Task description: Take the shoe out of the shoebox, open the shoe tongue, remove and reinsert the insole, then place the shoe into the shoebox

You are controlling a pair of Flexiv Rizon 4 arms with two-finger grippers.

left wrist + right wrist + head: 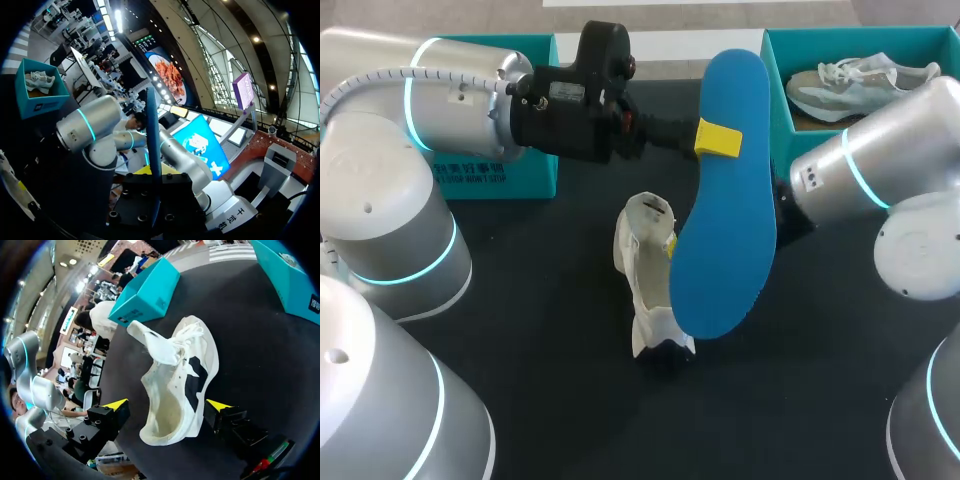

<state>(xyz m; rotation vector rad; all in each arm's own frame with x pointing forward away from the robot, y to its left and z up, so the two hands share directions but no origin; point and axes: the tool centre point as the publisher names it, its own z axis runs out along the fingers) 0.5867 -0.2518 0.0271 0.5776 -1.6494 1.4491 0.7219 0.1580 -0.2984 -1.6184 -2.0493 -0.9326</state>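
A large blue insole (725, 200) hangs upright above the table, with my left gripper (720, 138) shut on its upper part. In the left wrist view the insole (152, 135) shows edge-on, pinched between the fingers of that gripper (153, 175). A white shoe (645, 275) with black patches lies on the black table just beside and below the insole, its tongue pulled up. In the right wrist view my right gripper (166, 404) is open, its yellow tips on either side of the shoe's (175, 375) heel end. In the head view the insole hides that gripper.
A teal shoebox (775, 75) at the back right holds a second, grey shoe (860, 85). Another teal box (535, 170) stands at the back left behind my left arm. My right arm (860, 170) comes in low from the right.
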